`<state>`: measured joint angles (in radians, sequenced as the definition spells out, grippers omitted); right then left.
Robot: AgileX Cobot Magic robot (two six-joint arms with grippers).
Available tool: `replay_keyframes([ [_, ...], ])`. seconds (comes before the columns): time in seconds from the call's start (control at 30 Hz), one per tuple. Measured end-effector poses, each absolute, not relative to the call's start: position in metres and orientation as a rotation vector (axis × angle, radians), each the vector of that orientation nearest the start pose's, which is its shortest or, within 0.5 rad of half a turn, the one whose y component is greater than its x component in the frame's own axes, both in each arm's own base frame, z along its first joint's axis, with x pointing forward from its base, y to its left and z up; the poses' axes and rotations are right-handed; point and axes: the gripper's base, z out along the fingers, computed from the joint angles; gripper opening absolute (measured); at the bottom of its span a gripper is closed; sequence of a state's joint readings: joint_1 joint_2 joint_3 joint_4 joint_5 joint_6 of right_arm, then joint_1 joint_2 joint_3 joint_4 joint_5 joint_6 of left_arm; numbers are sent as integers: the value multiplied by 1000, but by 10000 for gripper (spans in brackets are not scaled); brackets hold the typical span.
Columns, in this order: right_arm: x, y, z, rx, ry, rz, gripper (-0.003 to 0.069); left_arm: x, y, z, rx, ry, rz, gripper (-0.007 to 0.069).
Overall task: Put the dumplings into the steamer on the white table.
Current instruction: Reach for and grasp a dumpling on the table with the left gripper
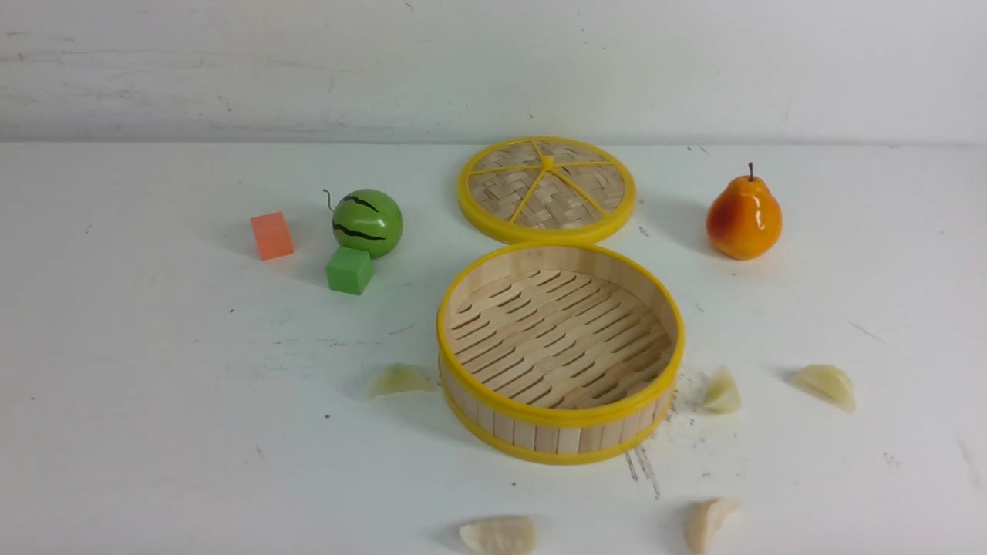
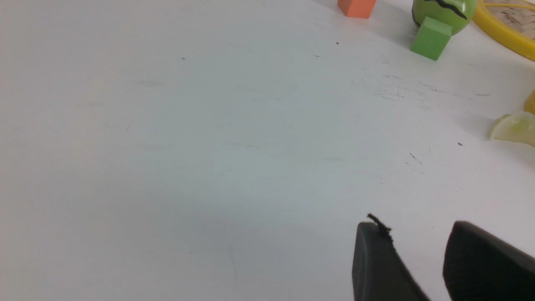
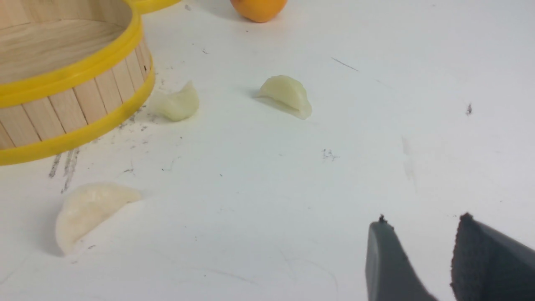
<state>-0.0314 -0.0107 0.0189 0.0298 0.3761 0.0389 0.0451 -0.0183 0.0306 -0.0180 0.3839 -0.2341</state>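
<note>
The steamer (image 1: 560,420) stands empty in the middle of the white table (image 1: 154,401). Several dumplings lie around it: one to its left (image 1: 399,379), two to its right (image 1: 722,391) (image 1: 826,384), two at the front edge (image 1: 499,535) (image 1: 708,523). Neither gripper shows in the front view. My left gripper (image 2: 418,228) is open over bare table, a dumpling (image 2: 516,129) well ahead of it. My right gripper (image 3: 423,221) is open too, apart from the dumplings (image 3: 288,95) (image 3: 177,104) (image 3: 90,209) and the steamer (image 3: 75,104).
The woven yellow-spoked lid (image 1: 547,189) lies flat behind the steamer. A pear (image 1: 744,216) stands at the back right. At the back left are a green watermelon ball (image 1: 367,222), a green cube (image 1: 349,270) and an orange cube (image 1: 271,235).
</note>
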Motion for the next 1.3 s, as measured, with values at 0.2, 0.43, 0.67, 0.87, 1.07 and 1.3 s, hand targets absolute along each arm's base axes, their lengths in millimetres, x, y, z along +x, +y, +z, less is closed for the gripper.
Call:
replay_keyframes([
  [0.2,52,1,174,107,1865,72,242,52,2,169,-273,1862,-147,237],
  [0.43,53,10,176,393,1817,438,242,54,-3,175,-483,1769,-403,237],
  [0.67,54,20,186,881,1604,1038,242,56,-10,193,-1219,1298,-1274,237],
  [0.87,56,10,195,939,1428,1046,242,56,-9,196,-1312,1193,-1397,237],
  [1.07,52,13,219,706,1469,900,219,44,-21,240,-815,1450,-1133,220],
  [1.3,72,19,279,324,1671,602,1,66,-31,301,-444,1893,-793,8],
])
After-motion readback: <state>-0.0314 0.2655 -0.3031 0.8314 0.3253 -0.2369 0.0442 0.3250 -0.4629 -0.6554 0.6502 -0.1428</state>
